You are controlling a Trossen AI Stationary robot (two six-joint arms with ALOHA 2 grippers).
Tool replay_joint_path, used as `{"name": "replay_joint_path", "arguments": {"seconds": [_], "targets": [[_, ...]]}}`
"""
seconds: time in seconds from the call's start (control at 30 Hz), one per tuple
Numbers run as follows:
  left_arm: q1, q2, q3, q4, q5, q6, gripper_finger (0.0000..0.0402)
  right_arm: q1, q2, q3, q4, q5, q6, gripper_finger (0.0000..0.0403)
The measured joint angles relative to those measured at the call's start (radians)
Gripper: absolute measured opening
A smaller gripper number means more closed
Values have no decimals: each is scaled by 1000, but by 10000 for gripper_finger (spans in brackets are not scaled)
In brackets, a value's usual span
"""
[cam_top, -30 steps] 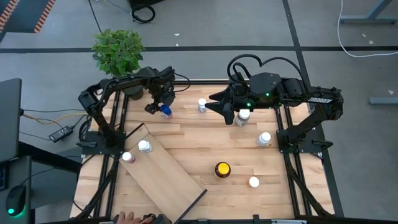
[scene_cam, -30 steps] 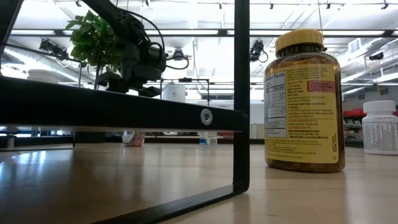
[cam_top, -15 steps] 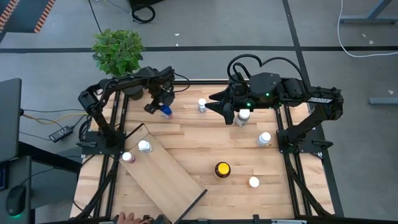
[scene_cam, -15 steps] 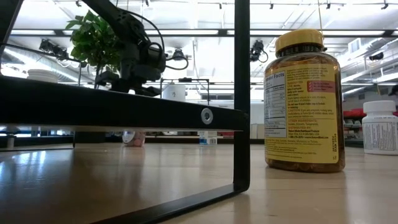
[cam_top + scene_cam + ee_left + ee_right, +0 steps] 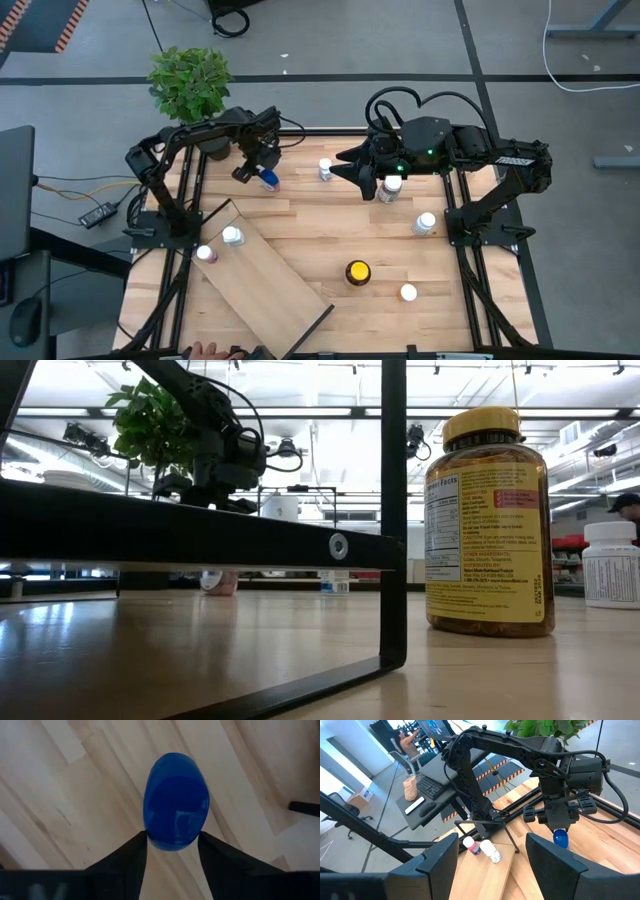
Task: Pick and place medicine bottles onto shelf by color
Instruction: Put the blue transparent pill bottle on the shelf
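While the left pincer point(image 5: 263, 171) is part open over the small round blue-capped bottle point(image 5: 267, 180), the right pincer point(image 5: 362, 178) hangs with its fingers spread, holding nothing.

The blue-capped bottle point(image 5: 176, 801) sits between both dark fingers point(image 5: 127, 862) of the left pincer, at the far left part of the slatted wooden desk point(image 5: 310, 215), near the green potted plant point(image 5: 190, 85). The long pale plywood shelf point(image 5: 268, 277) lies aslant at the desk's near left, carrying a white-capped bottle point(image 5: 232, 236) and a pinkish bottle point(image 5: 205, 253). The large amber yellow-capped bottle point(image 5: 357, 272) stands well apart, toward the near right. The right pincer is above the far middle of the desk, beside another white-capped bottle point(image 5: 393, 186).
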Motion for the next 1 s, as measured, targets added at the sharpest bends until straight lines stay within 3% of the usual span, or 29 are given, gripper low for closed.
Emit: {"name": "replay_joint_path", "arguments": {"seconds": [0.33, 0.5, 0.7, 1.0], "targets": [[0, 8, -1, 7, 33, 26, 289, 0, 0, 0, 0, 0, -1, 239], [1, 26, -1, 25, 42, 26, 315, 0, 0, 0, 0, 0, -1, 239], [1, 35, -1, 52, 37, 26, 311, 0, 0, 0, 0, -1, 2, 239], [1, 35, -1, 50, 42, 27, 263, 0, 0, 0, 0, -6, 2, 239]]}}
